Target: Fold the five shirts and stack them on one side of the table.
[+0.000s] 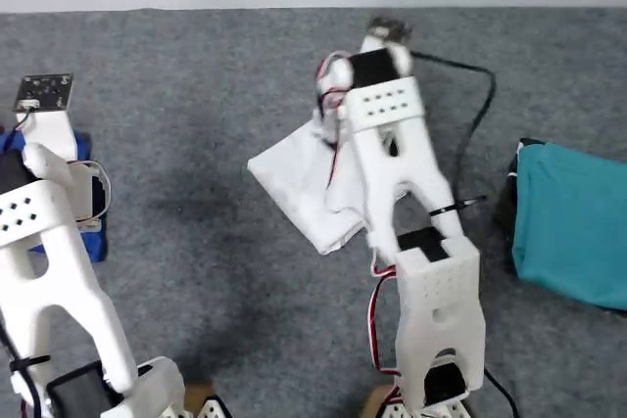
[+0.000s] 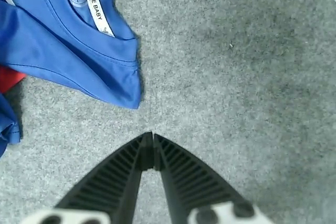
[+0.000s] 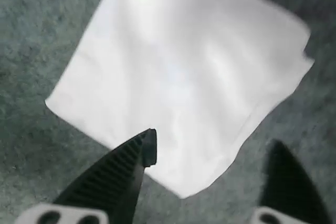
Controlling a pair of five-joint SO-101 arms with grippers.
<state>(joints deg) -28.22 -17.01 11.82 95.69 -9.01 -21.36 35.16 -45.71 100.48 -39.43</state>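
A folded white shirt (image 1: pixel 294 183) lies mid-table on the grey carpet-like surface. My right gripper (image 3: pixel 215 153) hovers open just above its near edge, with the white shirt (image 3: pixel 184 72) spread beyond the fingers and nothing held. A blue shirt (image 1: pixel 93 237) lies at the far left under the left arm. My left gripper (image 2: pixel 152 139) is shut and empty over bare surface, a short way from the blue shirt (image 2: pixel 79 40), whose collar label faces up. A teal shirt (image 1: pixel 578 222) lies at the right edge.
A bit of red cloth (image 2: pixel 9 80) peeks from under the blue shirt. Something dark (image 1: pixel 507 212) sits under the teal shirt's left side. A black cable (image 1: pixel 480 115) runs behind the right arm. Open grey surface lies between the white and blue shirts.
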